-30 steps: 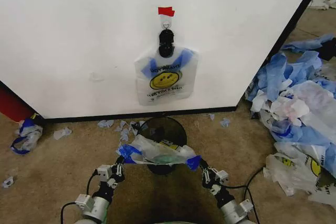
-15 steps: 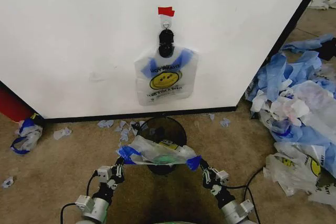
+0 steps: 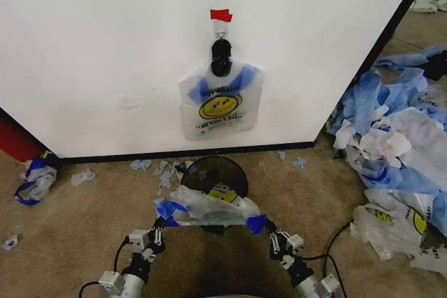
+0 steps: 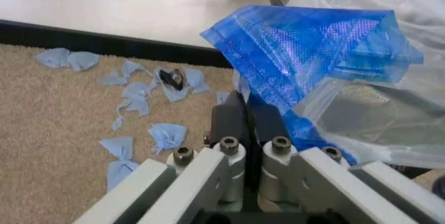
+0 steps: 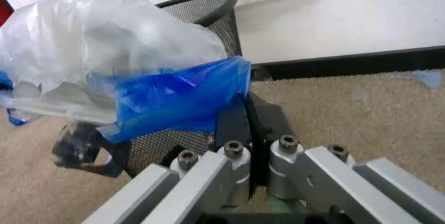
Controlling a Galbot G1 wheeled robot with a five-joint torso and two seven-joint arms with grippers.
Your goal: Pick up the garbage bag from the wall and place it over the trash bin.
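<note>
Both grippers, left [image 3: 163, 212] and right [image 3: 260, 222], have drawn back, each clamping a blue handle, stretching the translucent white garbage bag [image 3: 209, 204] open above the black wire-mesh trash bin [image 3: 209, 170].

A big white wall [image 3: 105, 47] stands at the back with a black strip along its bottom. The floor is a brown carpet [image 3: 77, 221]. Small blue scraps [image 3: 150, 167] lie near the wall. A heap of blue and white plastic sheets [image 3: 394, 144] sits on the right.
</note>
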